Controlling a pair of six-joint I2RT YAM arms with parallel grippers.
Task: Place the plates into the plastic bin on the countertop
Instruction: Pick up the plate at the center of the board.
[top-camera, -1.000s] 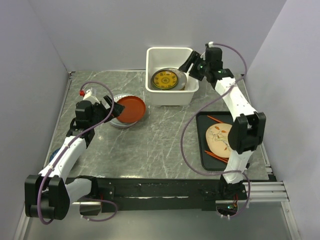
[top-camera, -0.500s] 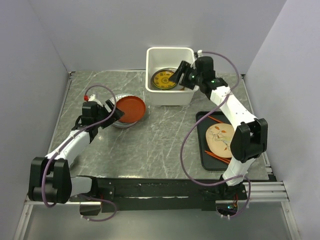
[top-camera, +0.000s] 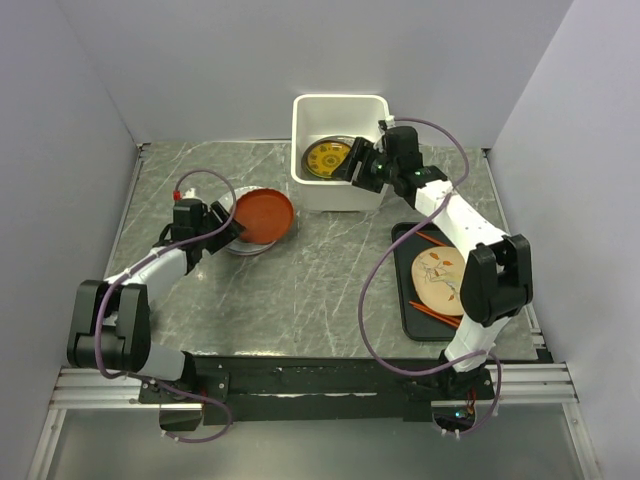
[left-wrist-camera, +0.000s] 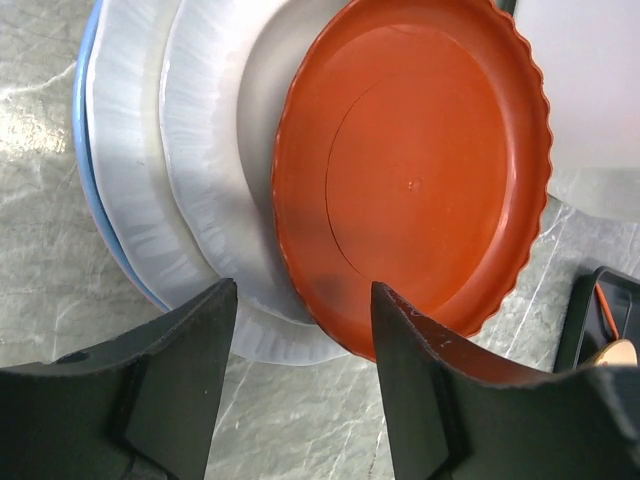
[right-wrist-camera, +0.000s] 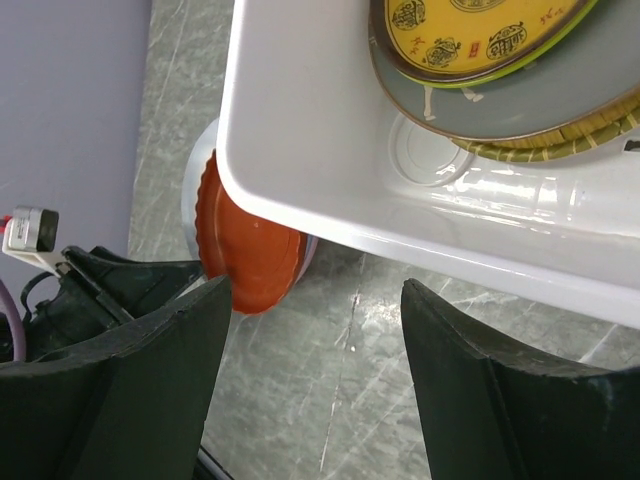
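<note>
A red-brown plate (top-camera: 263, 215) tops a stack of white plates (left-wrist-camera: 200, 180) with a pale blue plate (left-wrist-camera: 85, 150) at the bottom, on the left of the countertop (top-camera: 300, 290). My left gripper (top-camera: 226, 233) sits low at the stack's near-left edge. Its jaws are open, and the red-brown plate's (left-wrist-camera: 420, 180) rim lies just ahead of the gap, close to the right finger (left-wrist-camera: 440, 400). The plastic bin (top-camera: 378, 108) holds a lime-rimmed yellow plate (top-camera: 328, 158) on a grey plate (right-wrist-camera: 560, 100) and a woven tan one (right-wrist-camera: 560, 150). My right gripper (top-camera: 356, 172) hangs open at the bin's front wall, holding nothing.
A black tray (top-camera: 405, 300) on the right carries a cream plate (top-camera: 440, 278) and orange chopsticks. Purple cables loop off both arms. Grey walls close in the counter on the left, back and right.
My left arm has reached in and lowered to the plate stack, its jaws narrowing. My right gripper has swung from the bin's right corner down and left to its front wall.
</note>
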